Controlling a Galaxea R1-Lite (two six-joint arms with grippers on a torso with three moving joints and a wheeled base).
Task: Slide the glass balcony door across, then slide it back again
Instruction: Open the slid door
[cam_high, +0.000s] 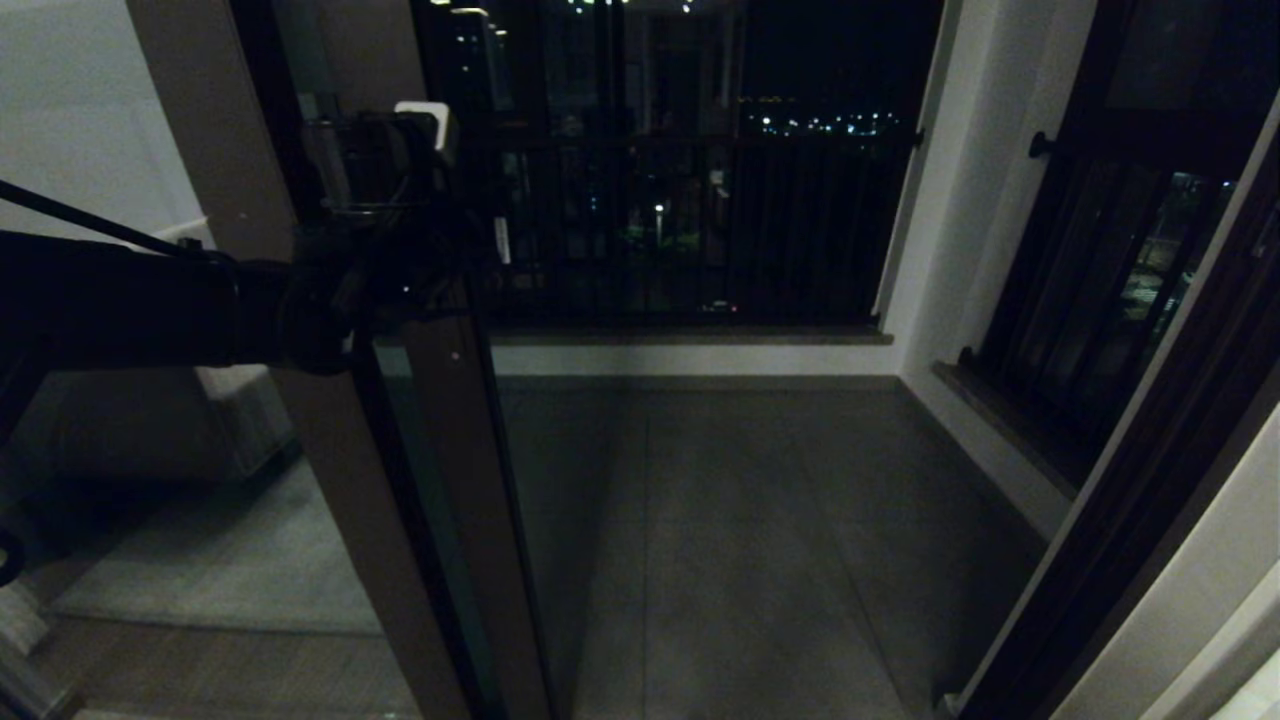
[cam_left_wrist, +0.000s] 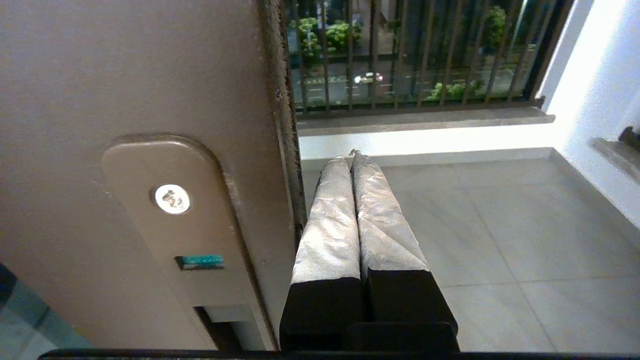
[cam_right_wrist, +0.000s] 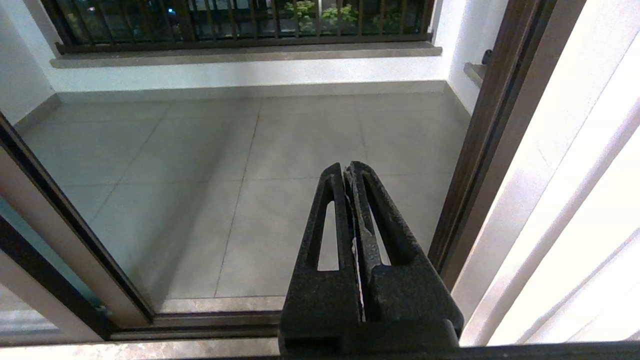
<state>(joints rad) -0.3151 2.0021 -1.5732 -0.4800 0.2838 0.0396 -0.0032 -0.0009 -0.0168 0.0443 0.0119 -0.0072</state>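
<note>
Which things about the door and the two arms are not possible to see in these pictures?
- Left gripper touching the door edge: unclear in the wrist view; dark in the head view.
- Door handle: cut off by the left wrist view's lower edge.
- Right gripper: absent from the head view.
- Door top: cut off.

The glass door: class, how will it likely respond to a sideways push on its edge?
The door probably feels heavy: tall glass in a metal frame. It should slide stiffly along the floor track, not tip. The shut left gripper beside its edge may slip off smooth metal.
</note>
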